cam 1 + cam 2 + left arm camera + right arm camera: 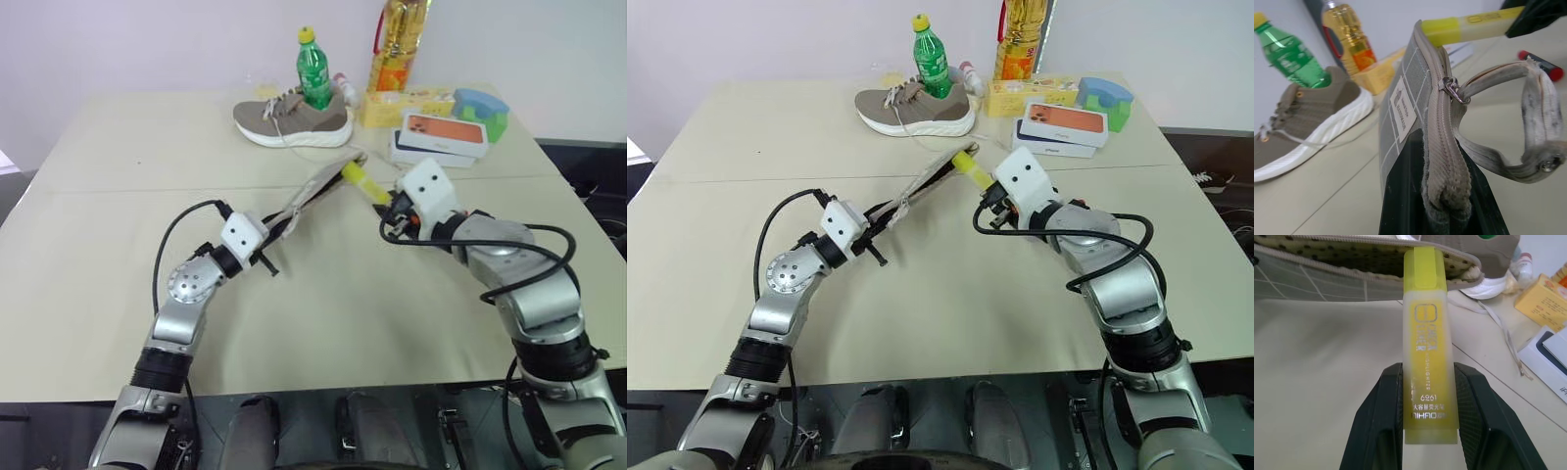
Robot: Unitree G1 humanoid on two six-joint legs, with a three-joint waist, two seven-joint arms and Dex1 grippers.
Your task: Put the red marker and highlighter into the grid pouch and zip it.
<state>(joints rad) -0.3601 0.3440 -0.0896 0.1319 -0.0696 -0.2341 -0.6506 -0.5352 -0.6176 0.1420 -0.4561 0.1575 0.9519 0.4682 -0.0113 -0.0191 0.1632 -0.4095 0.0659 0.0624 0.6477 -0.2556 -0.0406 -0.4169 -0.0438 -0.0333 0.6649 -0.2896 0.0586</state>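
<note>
Beige table (323, 323) w/ seam across, plain pale wall (147, 39) behind.

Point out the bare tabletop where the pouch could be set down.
The near table between the two arms is bare, and so is the far-left stretch left of the shoe. The far right is crowded: bottles, yellow box, phone boxes.

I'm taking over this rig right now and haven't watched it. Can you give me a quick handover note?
Left gripper: shut on one end of the pouch, holding it up off the table, mouth open.
Right gripper: shut on the highlighter, whose tip is at the pouch mouth.
Red marker: lying on the table beyond the pouch.
Done: both grasps made, highlighter lined up.
Left: push the highlighter in and release it, fetch and insert the marker, zip the pouch.
</note>
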